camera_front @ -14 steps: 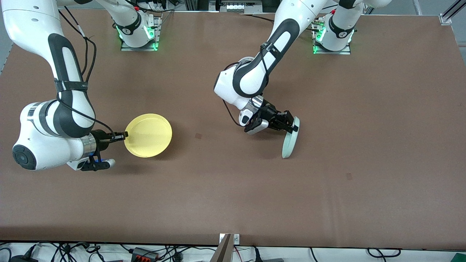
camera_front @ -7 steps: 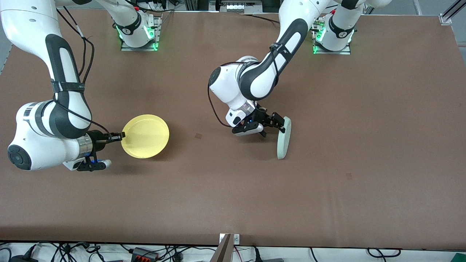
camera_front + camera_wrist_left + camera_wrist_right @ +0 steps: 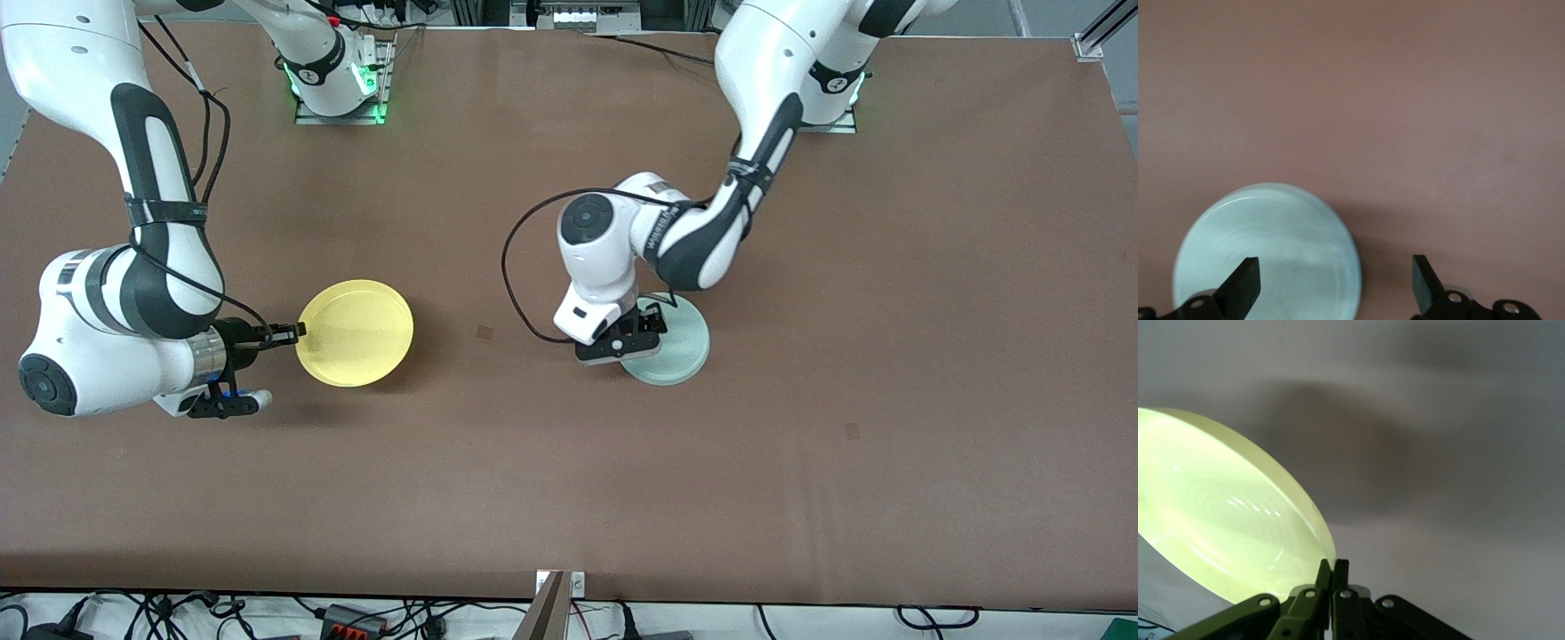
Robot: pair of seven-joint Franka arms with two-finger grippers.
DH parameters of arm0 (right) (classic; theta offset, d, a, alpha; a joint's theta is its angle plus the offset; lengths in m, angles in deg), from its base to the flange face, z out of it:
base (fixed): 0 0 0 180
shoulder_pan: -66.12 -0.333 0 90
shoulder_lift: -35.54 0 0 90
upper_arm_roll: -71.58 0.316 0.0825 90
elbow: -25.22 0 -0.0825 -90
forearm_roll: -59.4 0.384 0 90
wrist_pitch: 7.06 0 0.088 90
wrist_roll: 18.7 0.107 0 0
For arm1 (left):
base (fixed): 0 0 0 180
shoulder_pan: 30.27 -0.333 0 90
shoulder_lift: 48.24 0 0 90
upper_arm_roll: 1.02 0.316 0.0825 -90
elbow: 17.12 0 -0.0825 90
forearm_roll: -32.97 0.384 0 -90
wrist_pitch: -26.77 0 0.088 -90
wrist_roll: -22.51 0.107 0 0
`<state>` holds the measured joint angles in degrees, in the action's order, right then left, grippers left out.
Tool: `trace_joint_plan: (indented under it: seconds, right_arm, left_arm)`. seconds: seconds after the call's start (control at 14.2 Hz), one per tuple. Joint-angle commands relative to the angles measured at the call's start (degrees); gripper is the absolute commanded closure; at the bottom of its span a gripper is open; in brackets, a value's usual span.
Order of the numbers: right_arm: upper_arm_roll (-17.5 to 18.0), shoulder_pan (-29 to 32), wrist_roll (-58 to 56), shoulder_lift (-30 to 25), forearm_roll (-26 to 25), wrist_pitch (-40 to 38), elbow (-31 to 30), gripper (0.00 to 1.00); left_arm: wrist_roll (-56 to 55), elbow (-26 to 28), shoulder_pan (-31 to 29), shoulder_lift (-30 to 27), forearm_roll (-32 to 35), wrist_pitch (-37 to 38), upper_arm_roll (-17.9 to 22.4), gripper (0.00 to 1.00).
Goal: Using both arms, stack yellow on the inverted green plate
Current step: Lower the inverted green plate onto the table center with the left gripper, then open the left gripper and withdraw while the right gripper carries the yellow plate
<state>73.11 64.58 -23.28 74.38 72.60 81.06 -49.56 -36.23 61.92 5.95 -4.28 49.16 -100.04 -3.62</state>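
The pale mint-green plate (image 3: pixel 677 352) lies flat and upside down on the brown table near its middle, rings showing on its underside. My left gripper (image 3: pixel 645 325) hangs open just above the plate's edge, holding nothing. In the left wrist view, the gripper (image 3: pixel 1335 277) has one finger over the plate (image 3: pixel 1271 253) and the other over bare table. My right gripper (image 3: pixel 298 332) is shut on the rim of the yellow plate (image 3: pixel 356 333). It holds the plate tilted a little above the table toward the right arm's end. The right wrist view shows the gripper (image 3: pixel 1331 570) pinching the plate (image 3: pixel 1225 527).
The brown table (image 3: pixel 889 267) has small dark marks (image 3: pixel 484 332) between the two plates and another (image 3: pixel 852 430) toward the left arm's end. A metal post (image 3: pixel 551 604) stands at the table's front edge.
The left gripper turned the green plate from standing on edge to lying flat upside down, then opened and let it go. The right gripper with the yellow plate shifted slightly, then held still.
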Motion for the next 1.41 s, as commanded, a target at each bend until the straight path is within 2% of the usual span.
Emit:
trace_joint_plan:
  seconds: [0.0,0.14,0.28,0.63,0.78,0.92,1.06,1.2,1.34]
  right_arm:
    - [0.4,-1.1,0.53,0.09,0.78,-0.76,1.39,1.0]
    - [0.58,-3.29,0.62,0.01,0.78,-0.84,1.48,1.0]
    - [0.66,-5.84,0.7,-0.08,1.04,-0.84,2.35,1.0]
    - [0.66,-13.66,9.03,0.62,1.74,1.17,3.5,1.0]
    - [0.66,-16.73,14.22,1.76,4.97,4.06,3.5,1.0]
    - [0.66,-18.59,19.22,3.16,11.11,7.23,3.41,1.0]
    - [0.66,-21.56,23.18,4.39,15.35,10.65,3.41,1.0]
    - [0.66,-25.43,28.54,6.06,15.45,15.39,3.5,1.0]
    - [0.66,-29.03,35.56,7.82,15.45,20.05,3.5,1.0]
  left_arm:
    - [0.46,-0.03,-0.27,-1.33,-2.13,-1.52,-0.05,0.0]
    - [0.82,1.37,-2.72,-4.31,-1.25,-0.65,0.13,0.0]
    - [5.36,2.0,-5.19,-7.21,-1.25,5.48,-0.04,0.0]
    - [29.0,2.17,-14.24,-13.1,-1.69,18.68,-0.48,0.0]
    - [36.12,2.17,-18.53,-15.65,-2.21,20.88,-0.57,0.0]
    - [42.71,2.35,-21.88,-18.46,-2.74,22.03,-0.66,0.0]
    - [46.33,2.43,-24.52,-22.15,-7.11,26.41,-0.66,0.0]
    - [47.84,4.88,-27.16,-26.8,-12.39,29.33,-0.66,0.0]
    - [50.46,10.84,-27.96,-33.12,-12.85,29.25,-0.57,0.0]
